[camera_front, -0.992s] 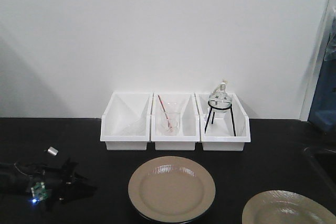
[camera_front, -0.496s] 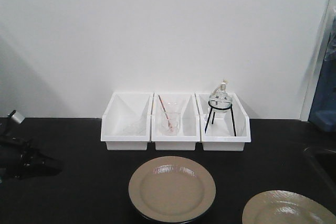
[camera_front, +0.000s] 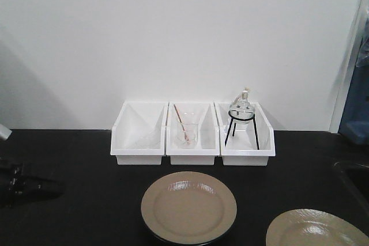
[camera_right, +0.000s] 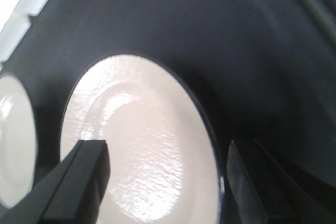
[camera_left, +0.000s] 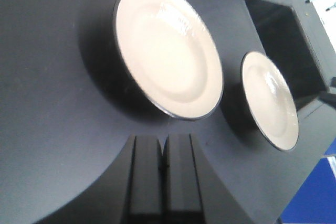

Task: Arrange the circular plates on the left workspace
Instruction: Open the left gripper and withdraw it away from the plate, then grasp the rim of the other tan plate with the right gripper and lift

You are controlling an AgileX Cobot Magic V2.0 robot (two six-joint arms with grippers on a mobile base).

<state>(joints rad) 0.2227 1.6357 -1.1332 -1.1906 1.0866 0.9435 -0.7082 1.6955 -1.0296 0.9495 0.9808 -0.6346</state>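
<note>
Two round beige plates with dark rims lie on the black benchtop (camera_front: 75, 159). One plate (camera_front: 189, 207) is front centre, the other plate (camera_front: 316, 230) is at the front right corner, cut by the frame edge. In the left wrist view the centre plate (camera_left: 167, 45) and the right plate (camera_left: 270, 98) lie ahead of my left gripper (camera_left: 164, 153), whose jaws are pressed together and empty. My left arm (camera_front: 20, 184) shows dark at the far left edge. My right gripper (camera_right: 168, 174) is open, one finger over the right plate (camera_right: 142, 150), the other just outside its rim.
Three white bins stand in a row at the back: an empty left bin (camera_front: 138, 133), a middle bin with a glass beaker (camera_front: 185, 135), a right bin with a round flask on a black tripod (camera_front: 241, 113). A recessed sink (camera_left: 286, 51) lies at the right.
My left arm has risen and drawn back a little to the left, at the far left edge of the front view. The plates have not moved.
</note>
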